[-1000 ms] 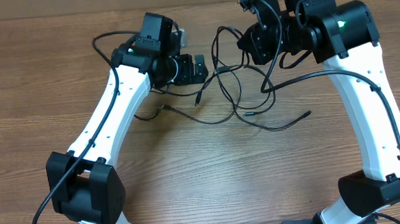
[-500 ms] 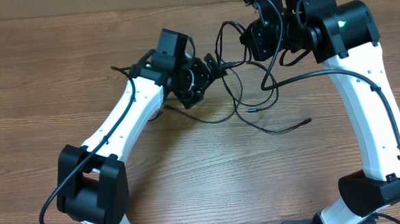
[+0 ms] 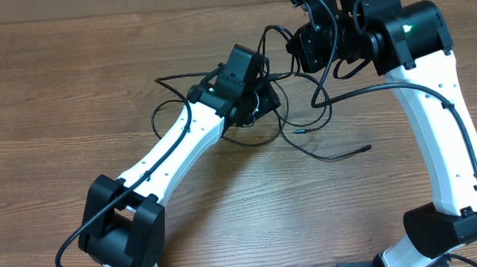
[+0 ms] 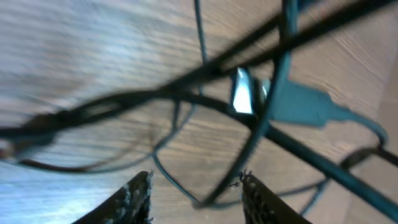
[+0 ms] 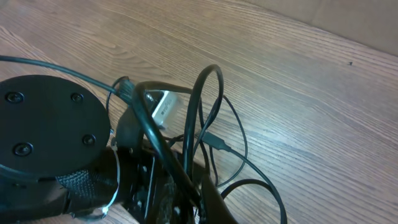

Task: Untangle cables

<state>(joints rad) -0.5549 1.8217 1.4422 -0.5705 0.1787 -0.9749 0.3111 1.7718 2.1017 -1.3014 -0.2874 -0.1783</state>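
The thin black cables (image 3: 290, 106) lie tangled at the table's far middle, with loose ends trailing to the right (image 3: 368, 149). My left gripper (image 3: 265, 95) is right at the tangle. In the left wrist view its fingers stand apart (image 4: 195, 176), a thin cable loop (image 4: 180, 186) lies between the tips, and a silver-tipped plug (image 4: 245, 96) sits just beyond. My right gripper (image 3: 303, 48) is raised at the back, shut on a cable strand (image 5: 186, 124) that runs up between its fingers (image 5: 205, 199). A black plug (image 5: 163, 104) with a silver tip lies beside the strands.
The left arm's round black wrist housing (image 5: 50, 130) sits close to my right gripper. The right arm's own thicker wire (image 3: 333, 63) hangs beside the tangle. A tan wall (image 3: 133, 0) borders the far table edge.
My left arm has swung right, from beside the cables into the tangle, and its jaws have narrowed. The right arm has not moved and still holds its strand.
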